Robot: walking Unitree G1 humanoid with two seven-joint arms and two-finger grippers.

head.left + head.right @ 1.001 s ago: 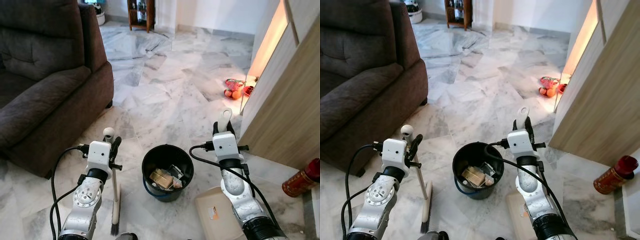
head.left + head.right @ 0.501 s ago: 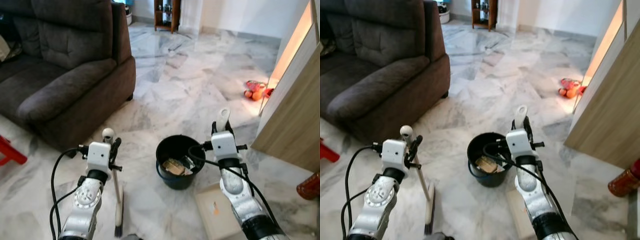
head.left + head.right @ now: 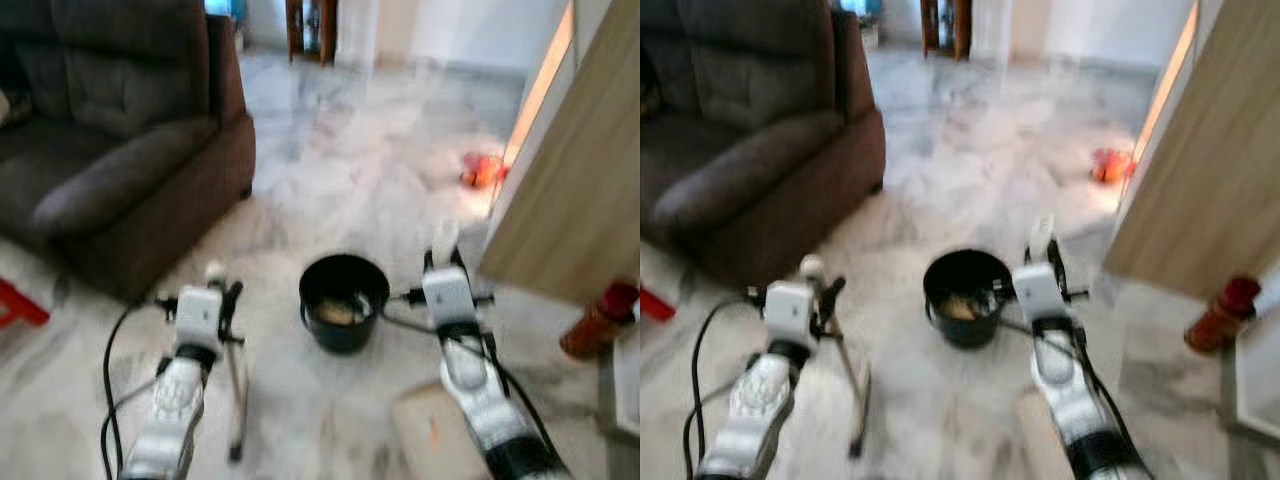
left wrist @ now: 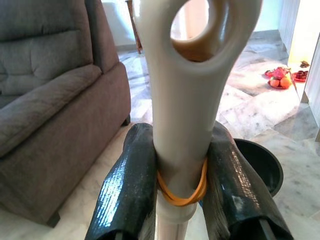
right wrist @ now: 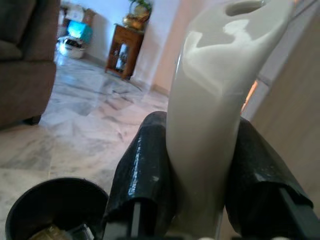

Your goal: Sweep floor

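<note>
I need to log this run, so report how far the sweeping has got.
Looks done: some rubbish already lies in the black bucket. In hand: the left tool is shut on the broom handle, with the broom head down on the marble floor; the right tool is shut on the dustpan handle, with the dustpan low beside the bucket. Left: the blur hides any remaining debris.

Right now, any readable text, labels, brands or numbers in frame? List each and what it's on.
None readable.
Red canister by the wooden panel: any print is too blurred to read.
Dustpan held by the right gripper: an orange mark shows on the pan, too blurred to read.
Broom handle in the left gripper: plain, only an orange rubber band, no lettering.
Black bucket: contents blurred, no legible label.
</note>
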